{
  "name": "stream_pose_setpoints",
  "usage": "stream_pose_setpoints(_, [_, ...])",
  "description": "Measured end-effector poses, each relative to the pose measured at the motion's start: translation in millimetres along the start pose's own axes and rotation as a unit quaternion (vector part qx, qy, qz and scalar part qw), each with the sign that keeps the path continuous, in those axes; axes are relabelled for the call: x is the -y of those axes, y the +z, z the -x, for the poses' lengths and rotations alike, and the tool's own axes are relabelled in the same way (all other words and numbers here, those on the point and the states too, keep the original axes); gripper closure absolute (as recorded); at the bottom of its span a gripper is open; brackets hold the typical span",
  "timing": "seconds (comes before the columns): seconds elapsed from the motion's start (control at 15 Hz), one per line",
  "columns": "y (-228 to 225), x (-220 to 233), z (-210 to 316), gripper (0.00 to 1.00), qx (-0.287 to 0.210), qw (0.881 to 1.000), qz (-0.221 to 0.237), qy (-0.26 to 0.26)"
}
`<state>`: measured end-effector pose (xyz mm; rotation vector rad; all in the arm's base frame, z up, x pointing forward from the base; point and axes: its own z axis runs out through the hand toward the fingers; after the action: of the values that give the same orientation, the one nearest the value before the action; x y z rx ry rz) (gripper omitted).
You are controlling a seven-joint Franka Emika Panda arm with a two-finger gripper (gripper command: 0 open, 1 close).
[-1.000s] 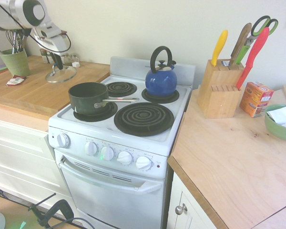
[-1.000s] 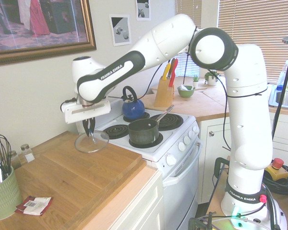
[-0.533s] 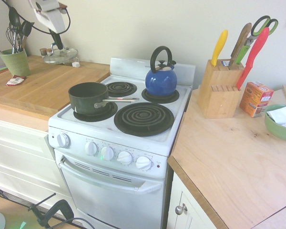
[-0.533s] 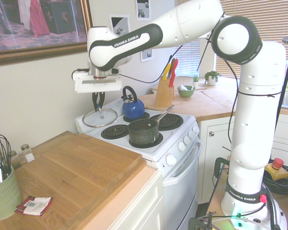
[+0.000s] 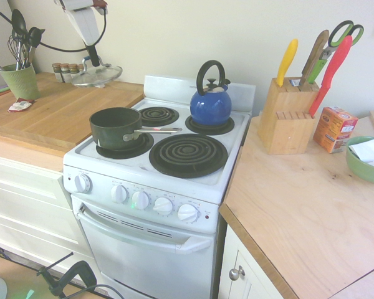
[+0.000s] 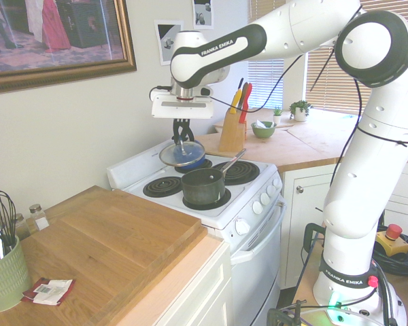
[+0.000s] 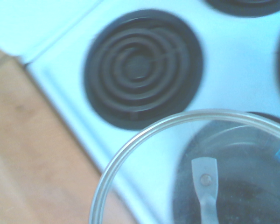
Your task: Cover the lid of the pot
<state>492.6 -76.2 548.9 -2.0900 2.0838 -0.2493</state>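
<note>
The gripper [image 6: 182,138] is shut on the knob of the lid [image 6: 181,154], carrying it in the air. The lid hangs level above the stove [image 6: 251,197], behind the pot [image 6: 203,186] and not yet over it. The pot sits open on the stove's front burner. To finish well, centre the lid over the pot's rim, keep it level, then lower gently before letting go.

White stove [image 5: 151,187] with coil burners, blue kettle [image 5: 210,107] on far burner, knife block [image 5: 287,115] right, orange box [image 5: 334,129], green bowl [image 5: 366,161], utensil cup [image 5: 19,80] far left
</note>
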Motion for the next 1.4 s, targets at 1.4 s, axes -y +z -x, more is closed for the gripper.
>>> stream_pose_setpoints(1.4, [79.7,-39.1,-25.1,1.00,0.004,0.999,0.043,-0.006])
